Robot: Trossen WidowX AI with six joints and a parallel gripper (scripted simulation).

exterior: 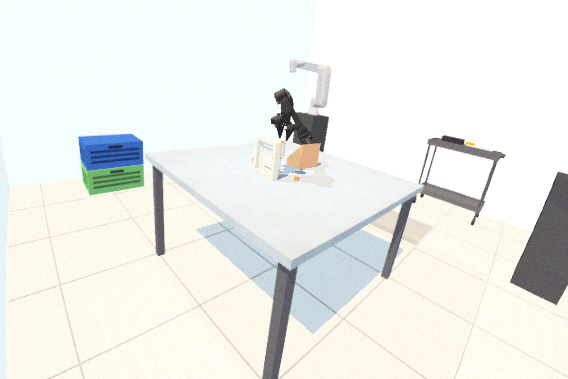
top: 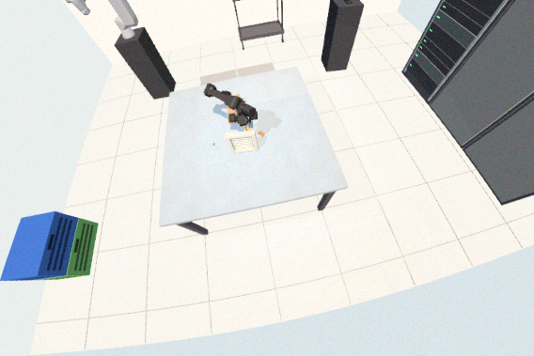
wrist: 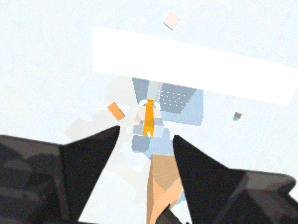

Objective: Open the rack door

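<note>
The cream rack frame (top: 241,134) (wrist: 190,65) stands upright on the table (top: 202,181) (exterior: 260,213); it also shows in the exterior view (exterior: 276,160). The orange handle (top: 245,128) (exterior: 283,143) (wrist: 149,117) stands upright on the arm's side of the frame, left of the frame's middle in the wrist view. The door's angle and the handle's turn are hard to tell. My gripper (exterior: 284,138) (wrist: 147,133) is open and empty, pointing down above the handle. The handle shows between and just beyond the fingertips in the wrist view; contact is not visible.
A tan wedge-shaped block (exterior: 303,157) (wrist: 164,172) stands behind the handle, by the arm's base. A small orange block (top: 261,133) (exterior: 296,179) (wrist: 116,111) lies beside the frame. A pinkish piece (top: 248,164) (wrist: 171,20) and a small grey piece (top: 213,144) (wrist: 237,116) lie farther out.
</note>
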